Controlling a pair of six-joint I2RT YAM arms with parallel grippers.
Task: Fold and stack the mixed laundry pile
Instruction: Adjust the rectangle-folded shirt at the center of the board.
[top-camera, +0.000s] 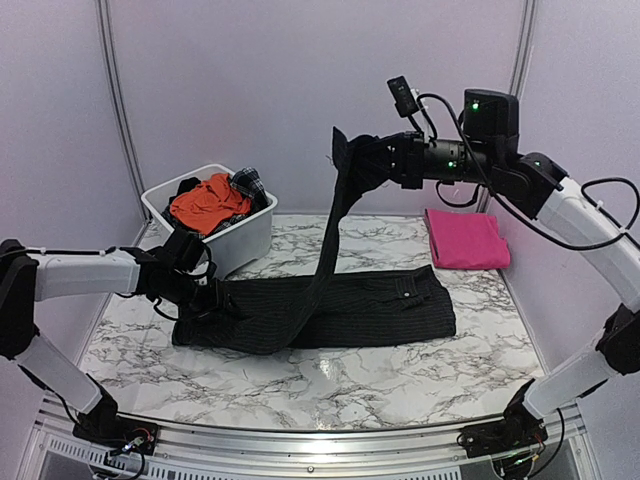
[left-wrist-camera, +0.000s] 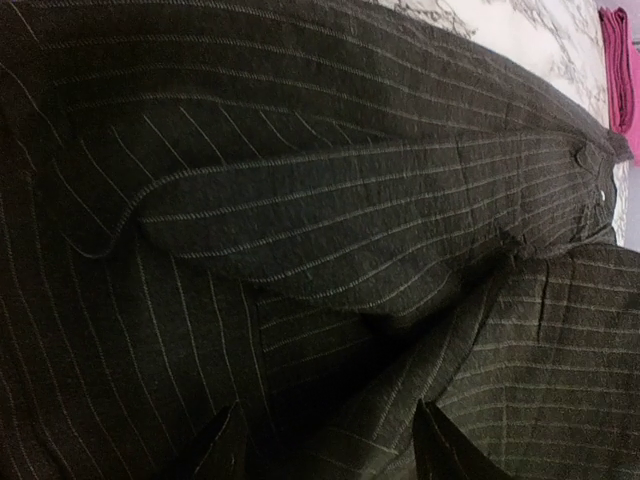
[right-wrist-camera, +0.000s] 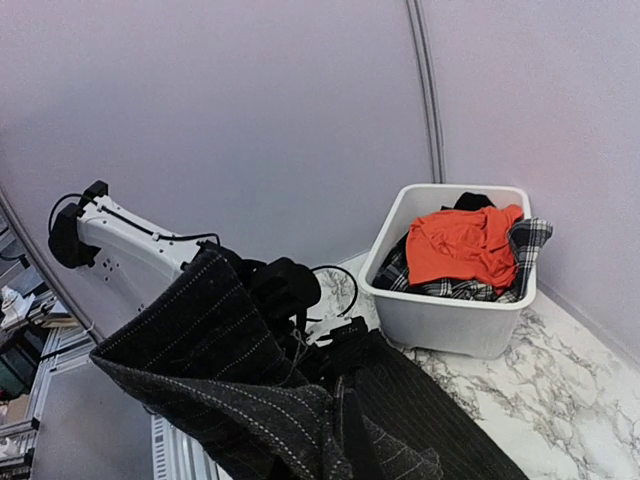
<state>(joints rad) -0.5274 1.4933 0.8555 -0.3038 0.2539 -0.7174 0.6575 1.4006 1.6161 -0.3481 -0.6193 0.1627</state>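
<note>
We see right claw (top-camera: 352, 158) pinching black pinstriped garment (top-camera: 380, 300), end raised | left claw (top-camera: 203, 298) at its left edge, grip we cannot tell.

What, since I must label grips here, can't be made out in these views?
Left gripper: top view, fingertips buried in the black pinstriped garment; left wrist view, dark on dark, pinch unclear.
Right gripper: fingers wrapped by that garment's raised end in both views.
White tub: whatever lies under the orange garment is hidden.
Pink cloth: cut off by the left wrist view's right edge.
</note>
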